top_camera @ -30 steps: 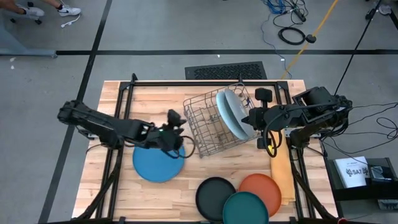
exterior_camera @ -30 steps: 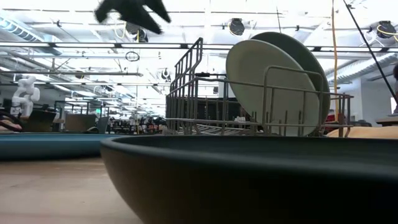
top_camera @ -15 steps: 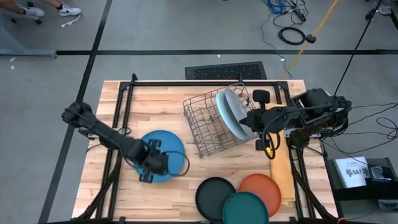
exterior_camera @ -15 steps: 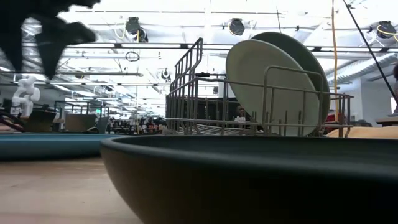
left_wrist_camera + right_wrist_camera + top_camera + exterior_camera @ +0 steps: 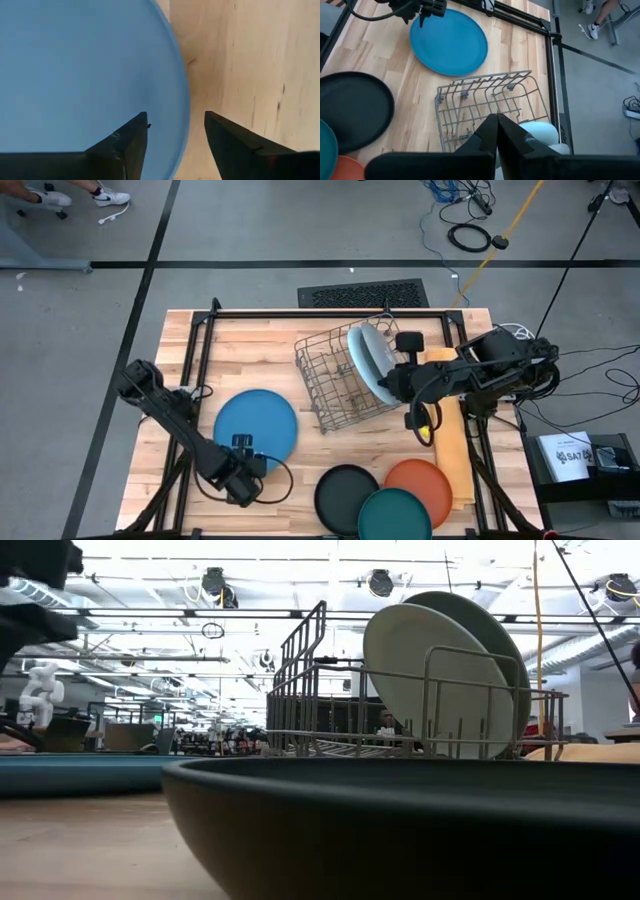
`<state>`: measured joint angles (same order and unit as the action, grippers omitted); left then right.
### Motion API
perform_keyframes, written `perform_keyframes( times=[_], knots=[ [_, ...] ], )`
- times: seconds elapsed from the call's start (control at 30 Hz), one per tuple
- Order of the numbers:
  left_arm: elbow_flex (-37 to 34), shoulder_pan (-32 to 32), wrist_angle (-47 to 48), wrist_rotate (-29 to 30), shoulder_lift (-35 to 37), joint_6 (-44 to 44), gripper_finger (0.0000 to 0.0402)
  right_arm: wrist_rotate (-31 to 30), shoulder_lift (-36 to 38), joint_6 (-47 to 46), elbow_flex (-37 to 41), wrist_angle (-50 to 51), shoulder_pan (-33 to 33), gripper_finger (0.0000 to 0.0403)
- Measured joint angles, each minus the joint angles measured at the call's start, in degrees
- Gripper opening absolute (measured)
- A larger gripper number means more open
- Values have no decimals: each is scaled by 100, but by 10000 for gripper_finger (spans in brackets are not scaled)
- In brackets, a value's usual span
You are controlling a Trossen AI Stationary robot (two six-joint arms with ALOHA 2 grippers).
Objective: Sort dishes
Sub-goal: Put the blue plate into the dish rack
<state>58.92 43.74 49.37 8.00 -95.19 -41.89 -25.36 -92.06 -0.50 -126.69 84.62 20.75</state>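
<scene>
The medium blue plate (image 5: 256, 425) lies flat on the table left of the wire rack (image 5: 335, 385). My left gripper (image 5: 244, 450) hovers open over the plate's near rim (image 5: 183, 95), one finger over the plate and one over the bare wood. The pale blue plate (image 5: 366, 365) and the grey plate (image 5: 382, 360) stand on edge in the rack's right end. My right gripper (image 5: 392, 383) is shut above them (image 5: 496, 125). The black plate (image 5: 346, 495), the orange plate (image 5: 422, 483) and the dark teal plate (image 5: 394, 516) lie at the near edge. My right gripper's shut fingers (image 5: 490, 135) hover above the plates in the rack.
A tan cloth (image 5: 450, 445) lies along the table's right side under my right arm. Black frame rails (image 5: 330, 313) run along the table's far, left and right edges. Bare wood shows between the blue plate and the black plate (image 5: 300, 480).
My left gripper has swung from beside the rack's left end toward the table's near edge, crossing over the medium blue plate to its near rim. My right gripper has edged slightly toward the table's left, closer to the plates in the rack.
</scene>
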Motion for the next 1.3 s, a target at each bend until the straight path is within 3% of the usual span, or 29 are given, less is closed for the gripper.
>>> perform_keyframes(
  times=[0.23,0.4,0.57,0.7,0.77,0.9,1.03,1.13,1.3],
  knots=[
    [2,161,-215,88,-438,-275,235,17,-65,29,0,-48,0,0],
    [32,120,-3,514,-825,-283,229,13,-65,-27,0,-50,0,0],
    [61,87,-58,517,-1065,-192,170,-2,-65,-28,0,-80,0,0],
    [52,82,-168,574,-1082,82,63,-7,-65,-27,0,-87,0,0],
    [26,64,-151,885,-1089,225,21,-13,-65,-22,0,-88,0,0],
    [100,43,-99,948,-1104,429,8,-13,-65,14,0,-149,0,0],
    [457,19,496,507,-955,578,3,-11,-65,68,0,-164,0,0],
    [809,11,949,285,-614,645,2,-9,-65,78,0,-172,0,0],
    [1278,8,1330,443,303,570,1,-9,-65,124,0,-170,0,0]
  ],
)
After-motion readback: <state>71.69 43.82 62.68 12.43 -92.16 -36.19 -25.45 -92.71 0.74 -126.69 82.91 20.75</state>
